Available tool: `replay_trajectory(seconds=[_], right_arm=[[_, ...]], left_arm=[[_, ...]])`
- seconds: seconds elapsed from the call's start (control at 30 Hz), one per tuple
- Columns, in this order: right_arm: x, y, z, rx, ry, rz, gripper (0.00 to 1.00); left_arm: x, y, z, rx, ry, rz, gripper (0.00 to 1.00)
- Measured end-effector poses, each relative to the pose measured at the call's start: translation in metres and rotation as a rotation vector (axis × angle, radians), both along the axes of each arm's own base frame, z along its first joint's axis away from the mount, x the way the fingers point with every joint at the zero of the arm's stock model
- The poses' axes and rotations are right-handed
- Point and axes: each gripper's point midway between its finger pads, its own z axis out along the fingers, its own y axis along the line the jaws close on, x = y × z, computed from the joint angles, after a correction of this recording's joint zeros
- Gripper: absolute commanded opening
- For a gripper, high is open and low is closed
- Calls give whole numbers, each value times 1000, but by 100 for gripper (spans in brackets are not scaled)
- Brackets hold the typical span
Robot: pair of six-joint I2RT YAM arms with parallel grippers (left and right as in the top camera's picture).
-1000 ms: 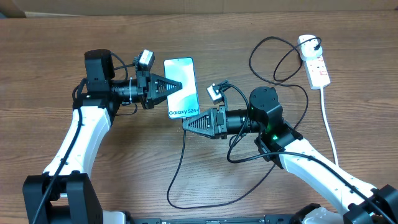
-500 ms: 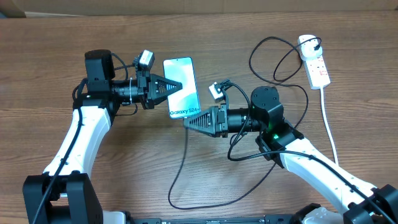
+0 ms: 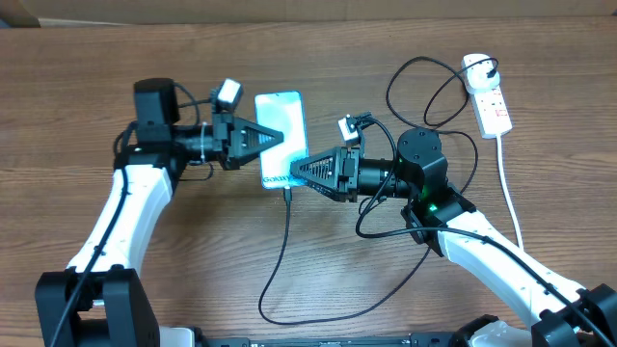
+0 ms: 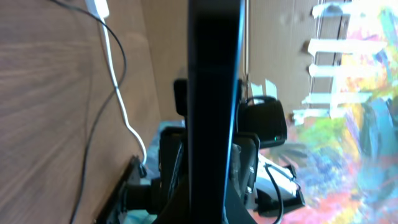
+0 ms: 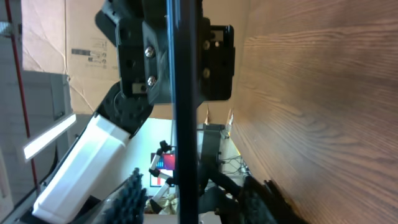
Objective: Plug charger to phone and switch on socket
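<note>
My left gripper (image 3: 275, 135) is shut on the phone (image 3: 284, 111) and holds it off the table, its blue-teal screen facing up. In the left wrist view the phone (image 4: 214, 93) is a dark edge-on bar. My right gripper (image 3: 294, 172) is at the phone's lower edge. In the right wrist view its jaws stand apart on either side of the edge-on phone (image 5: 185, 93). The charger cable (image 3: 280, 260) hangs from the phone's bottom end, loops over the table and runs to its black plug (image 3: 482, 69) in the socket (image 3: 492, 101). The plug tip is hidden.
The socket's thick white cord (image 3: 511, 202) runs down the right side of the wooden table. Loops of black cable (image 3: 424, 96) lie left of the socket. A cardboard wall (image 3: 289, 8) borders the far edge.
My right gripper has moved up and to the right, from just below the phone to its lower edge. The cable's top end now sits at the phone's bottom. The left arm barely moved.
</note>
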Motion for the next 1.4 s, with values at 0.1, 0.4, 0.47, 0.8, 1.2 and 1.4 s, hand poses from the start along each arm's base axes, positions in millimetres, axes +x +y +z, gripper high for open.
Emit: replay_trajectory(seconds=[0.1,0.4,0.47,0.8,1.2,1.4], right_arm=[[-1,0,0,1,1,7,78],[3,-3,-22,-68,83,-34,96],[5,-7,-37,-120,119,-65,99],[4,-24,-89,-342,62,-106,100],[5,-44,-122,-522,21,-148,100],[8,-52,-131,-582,17,-178,100]], left_arm=[[8,13,-2,10,-16,49,4],[23,34,-9,66,-119,141,4],[24,35,-14,87,-116,156,4],[21,54,-93,453,-4,269,4],[43,29,-165,736,-102,220,4],[55,18,-183,747,-101,231,4]])
